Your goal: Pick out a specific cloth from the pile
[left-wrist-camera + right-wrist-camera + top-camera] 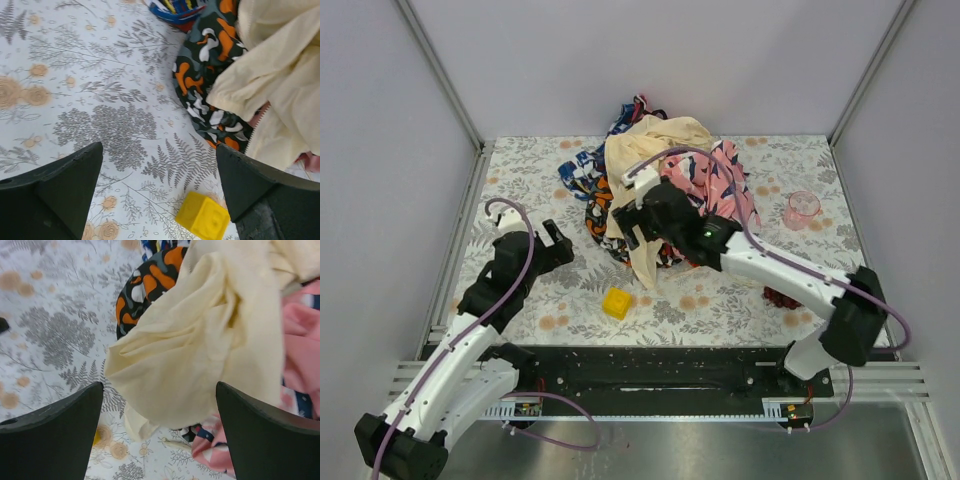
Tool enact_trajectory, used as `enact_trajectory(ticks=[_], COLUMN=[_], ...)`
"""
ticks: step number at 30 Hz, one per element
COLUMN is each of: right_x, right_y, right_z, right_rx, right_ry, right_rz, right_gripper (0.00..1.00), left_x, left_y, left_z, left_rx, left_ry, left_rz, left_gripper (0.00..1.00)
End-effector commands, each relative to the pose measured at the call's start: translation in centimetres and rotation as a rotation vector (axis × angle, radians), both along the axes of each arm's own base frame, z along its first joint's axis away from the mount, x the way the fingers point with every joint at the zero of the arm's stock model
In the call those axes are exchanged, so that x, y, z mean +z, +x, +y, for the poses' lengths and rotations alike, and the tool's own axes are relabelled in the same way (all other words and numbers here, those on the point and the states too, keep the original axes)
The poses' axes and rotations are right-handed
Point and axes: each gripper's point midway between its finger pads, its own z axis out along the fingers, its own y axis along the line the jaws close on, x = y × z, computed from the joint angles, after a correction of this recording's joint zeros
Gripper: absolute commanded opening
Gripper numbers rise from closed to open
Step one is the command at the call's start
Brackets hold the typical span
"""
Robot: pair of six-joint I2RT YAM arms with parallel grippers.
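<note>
The pile lies at the back middle of the table: a cream garment on top, a pink cloth with navy marks on its right, a black-orange-white print and a blue-white print on its left. No plain red-orange cloth shows; it is hidden or out of view. My right gripper is open above the pile's near edge, its jaws wide over the cream fold. My left gripper is open and empty above bare table, left of the pile.
A yellow block lies on the floral table just in front of the pile, also in the left wrist view. A pink cup stands at the right. A small dark red bit shows under the right forearm; what it is I cannot tell.
</note>
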Motion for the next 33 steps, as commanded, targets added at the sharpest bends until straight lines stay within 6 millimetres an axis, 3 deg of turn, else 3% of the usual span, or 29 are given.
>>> enact_trajectory(ticks=[1, 3, 6, 9, 13, 17, 22, 23, 26, 27, 29, 32, 33], right_x=[-3.8, -6.9, -9.9, -12.9, -17.5, -22.0, -25.1, -25.5, -25.2, -24.7, -23.1, -19.0, -16.7], right_y=[0.8, 0.8, 1.6, 2.4, 1.9, 2.4, 4.0, 4.4, 6.6, 7.2, 8.7, 10.6, 11.1], right_z=[2.3, 3.6, 3.9, 3.8, 4.6, 3.4, 0.7, 0.5, -0.2, -0.4, -0.5, 0.0, 0.4], right_rx=[0.111, 0.169, 0.169, 0.182, 0.282, 0.296, 0.217, 0.192, 0.053, 0.019, -0.066, -0.192, -0.218], right_ry=[-0.306, -0.460, -0.645, -0.752, -0.819, -0.925, -1.055, -1.066, -1.084, -1.097, -1.097, -1.023, -0.981], right_rz=[-0.055, -0.076, -0.112, -0.104, -0.049, 0.025, 0.053, 0.050, -0.009, -0.041, -0.106, -0.216, -0.262], right_gripper=[0.99, 0.99, 0.99, 0.99, 0.99, 0.99, 0.98, 0.90, 0.53, 0.39, 0.00, 0.00, 0.00], left_x=[0.6, 0.4, 0.6, 0.6, 0.6, 0.2, 0.2, 0.4, 0.5, 0.6, 0.7, 0.7, 0.7], left_y=[-0.2, -0.3, -0.4, -0.5, -0.4, -0.4, -0.4, -0.4, -0.5, -0.5, -0.6, -0.6, -0.6], left_z=[3.2, 3.3, 3.5, 3.5, 3.7, 3.7, 3.8, 3.8, 3.7, 3.7, 3.8, 3.9, 3.9], left_rx=[0.164, 0.168, 0.176, 0.176, 0.179, 0.183, 0.185, 0.185, 0.179, 0.182, 0.186, 0.188, 0.189], left_ry=[0.040, 0.036, 0.039, 0.035, 0.045, 0.052, 0.052, 0.050, 0.047, 0.044, 0.044, 0.046, 0.044], left_rz=[-0.034, -0.045, -0.055, -0.063, -0.060, -0.050, -0.049, -0.052, -0.055, -0.059, -0.064, -0.066, -0.066], left_gripper=[0.99, 0.99, 0.99, 0.99, 0.99, 0.99, 0.99, 0.99, 0.99, 0.99, 0.99, 0.99, 0.99])
